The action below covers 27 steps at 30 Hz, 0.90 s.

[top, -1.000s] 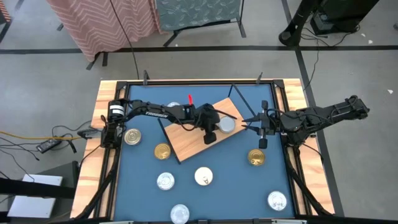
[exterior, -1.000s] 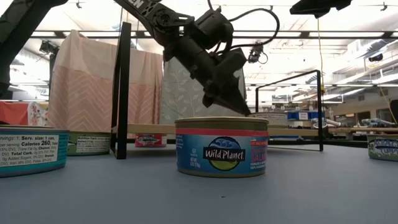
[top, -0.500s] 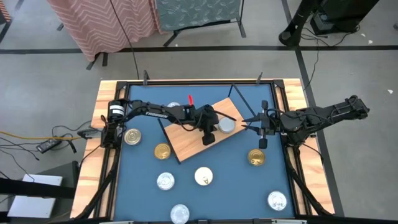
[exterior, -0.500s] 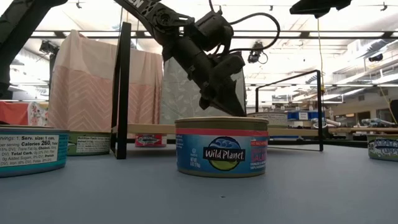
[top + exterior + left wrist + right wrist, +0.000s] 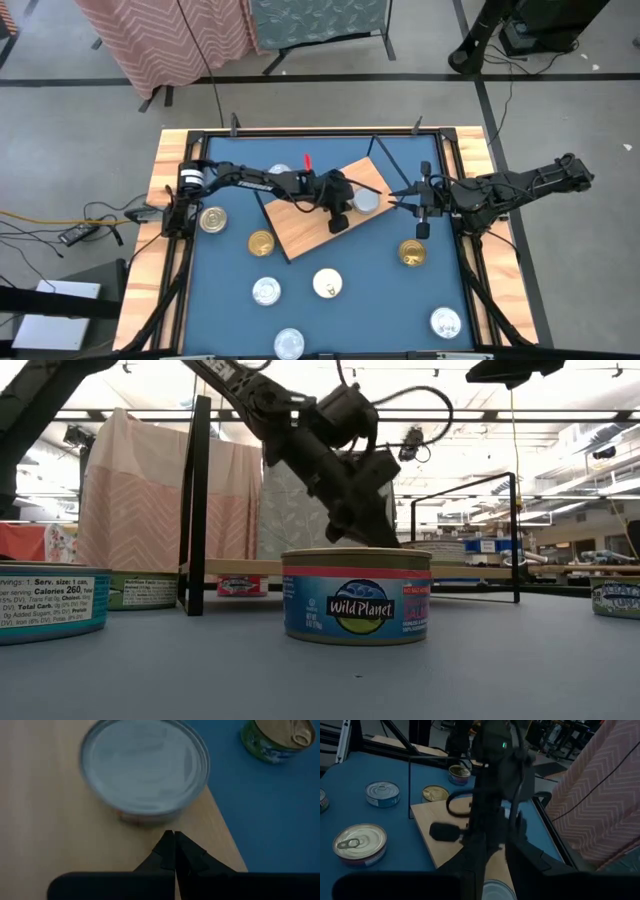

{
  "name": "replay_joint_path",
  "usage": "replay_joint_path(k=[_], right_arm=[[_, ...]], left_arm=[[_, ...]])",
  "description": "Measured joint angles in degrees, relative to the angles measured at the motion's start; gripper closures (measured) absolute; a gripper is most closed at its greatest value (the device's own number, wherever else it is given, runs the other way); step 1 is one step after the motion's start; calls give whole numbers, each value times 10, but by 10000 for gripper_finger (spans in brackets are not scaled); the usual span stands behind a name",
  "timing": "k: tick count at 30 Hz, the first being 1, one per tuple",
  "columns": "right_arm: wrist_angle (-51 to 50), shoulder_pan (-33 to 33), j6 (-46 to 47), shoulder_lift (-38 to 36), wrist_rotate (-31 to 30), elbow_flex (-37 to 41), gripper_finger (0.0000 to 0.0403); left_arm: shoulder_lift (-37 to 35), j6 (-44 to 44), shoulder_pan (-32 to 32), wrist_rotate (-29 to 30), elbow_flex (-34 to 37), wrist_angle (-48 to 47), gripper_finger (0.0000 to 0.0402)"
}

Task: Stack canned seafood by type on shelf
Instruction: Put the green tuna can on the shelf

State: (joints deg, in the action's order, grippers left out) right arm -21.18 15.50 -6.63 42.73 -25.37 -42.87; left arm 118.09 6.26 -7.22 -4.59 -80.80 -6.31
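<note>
1. I find the left pincer (image 5: 173, 836) clenched and empty, its tips together over the shelf (image 5: 300, 225), just beside a silver-lidded can (image 5: 144, 769) standing on the board's edge.
2. The right pincer (image 5: 421, 231) waits near the bench's right rim; I cannot tell whether it is released or clenched, and I see nothing in it.
3. The shelf lies askew on the blue bench (image 5: 370, 300). A gold-lidded can (image 5: 411, 253) sits below the right pincer; another gold can (image 5: 261, 243) sits at the shelf's left corner. More silver cans are scattered toward the front.
4. In the low view a "Wild Planet" can (image 5: 357, 596) stands nearest the camera.
5. Striped fabric (image 5: 165, 35) hangs behind the bench.
</note>
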Motion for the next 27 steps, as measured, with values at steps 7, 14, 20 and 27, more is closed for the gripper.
replay_joint_path(k=[7,14,20,27], right_arm=[[-2,2,3,0,0,0,316],[-9,2,4,0,0,0,316],[-12,2,4,0,0,0,316],[-12,2,4,0,0,0,316]], left_arm=[[23,-14,0,-2,-35,-11,401],[23,-17,-1,-7,-58,-8,401],[23,-16,-2,-7,-58,-2,401],[23,-15,-2,-6,-58,26,401]])
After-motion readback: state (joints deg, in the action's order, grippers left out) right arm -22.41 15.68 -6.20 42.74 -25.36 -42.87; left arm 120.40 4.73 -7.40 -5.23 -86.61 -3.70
